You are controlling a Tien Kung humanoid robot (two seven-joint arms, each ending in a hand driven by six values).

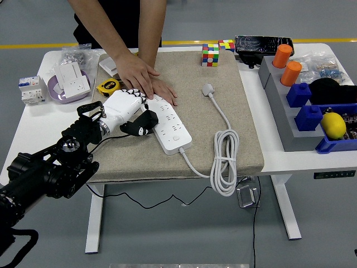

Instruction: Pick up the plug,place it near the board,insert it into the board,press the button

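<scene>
Left robot hand (129, 114) at power strip's (167, 123) 9 o'clock edge, fingers curled, holding black plug, person's hands (146, 80) pressing its 12 o'clock end, plug (208, 89) loose at 2 o'clock.

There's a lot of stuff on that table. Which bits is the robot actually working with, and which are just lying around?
In use: white power strip; black plug, held by left hand; person's hands steadying the strip.

Lying about: strip's own white plug, Rubik's cubes, tape measure, lemon, orange cylinders.
</scene>
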